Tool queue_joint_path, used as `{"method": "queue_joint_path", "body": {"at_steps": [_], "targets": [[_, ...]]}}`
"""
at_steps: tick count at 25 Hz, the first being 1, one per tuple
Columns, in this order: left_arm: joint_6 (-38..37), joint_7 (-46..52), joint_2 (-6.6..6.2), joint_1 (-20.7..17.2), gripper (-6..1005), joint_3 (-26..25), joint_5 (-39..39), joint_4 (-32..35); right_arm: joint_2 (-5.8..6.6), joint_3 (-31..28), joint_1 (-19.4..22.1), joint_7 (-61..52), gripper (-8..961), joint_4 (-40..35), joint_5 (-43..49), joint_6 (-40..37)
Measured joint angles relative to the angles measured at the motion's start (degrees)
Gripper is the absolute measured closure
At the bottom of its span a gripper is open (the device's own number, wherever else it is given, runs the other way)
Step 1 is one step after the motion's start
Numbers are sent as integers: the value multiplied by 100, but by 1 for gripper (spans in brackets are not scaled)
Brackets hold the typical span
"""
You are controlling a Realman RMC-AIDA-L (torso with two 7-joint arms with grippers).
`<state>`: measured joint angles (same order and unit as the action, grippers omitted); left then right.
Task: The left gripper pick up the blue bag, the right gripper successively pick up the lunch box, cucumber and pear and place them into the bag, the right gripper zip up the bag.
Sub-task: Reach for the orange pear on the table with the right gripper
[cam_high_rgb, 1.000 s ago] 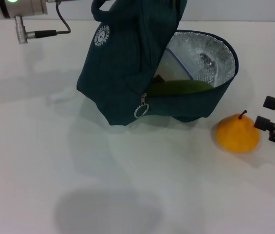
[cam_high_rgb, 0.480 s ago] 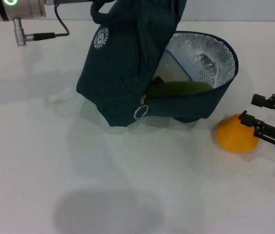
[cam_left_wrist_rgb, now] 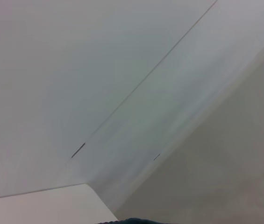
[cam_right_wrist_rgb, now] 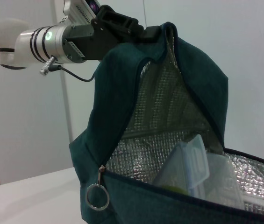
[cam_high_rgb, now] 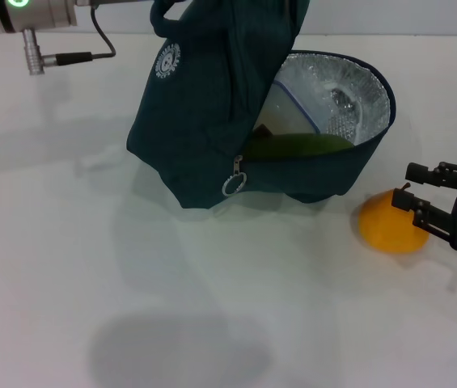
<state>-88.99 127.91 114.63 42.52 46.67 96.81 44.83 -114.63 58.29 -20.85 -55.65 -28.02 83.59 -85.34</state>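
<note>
The left gripper [cam_right_wrist_rgb: 122, 25] is clamped on the top of the blue bag [cam_high_rgb: 212, 121], holding it up and open on the table [cam_high_rgb: 90, 267]. The lunch box [cam_right_wrist_rgb: 202, 172] and cucumber [cam_high_rgb: 297, 145] are already inside. The right gripper [cam_high_rgb: 422, 198] has its fingers apart, right at the pear [cam_high_rgb: 390, 222] beside the bag.

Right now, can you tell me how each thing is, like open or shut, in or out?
blue bag: held up by its top, unzipped, mouth open
lunch box: inside the bag
cucumber: inside the bag
pear: out on the table, stem up
zipper pull: hanging loose
left gripper: shut on the bag's top
right gripper: open, around the pear
</note>
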Motion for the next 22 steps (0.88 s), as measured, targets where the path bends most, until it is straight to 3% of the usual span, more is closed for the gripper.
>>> {"method": "queue_joint_path", "body": {"at_steps": [15,22], "targets": [[12,-29,-11,47,946,0,-3,9,-4,-12,-2,-16,607,47,0,169],[14,-56,-11,41,946,0,-4,5,-7,-19,-7,-26,684,53,-15,168]]}}
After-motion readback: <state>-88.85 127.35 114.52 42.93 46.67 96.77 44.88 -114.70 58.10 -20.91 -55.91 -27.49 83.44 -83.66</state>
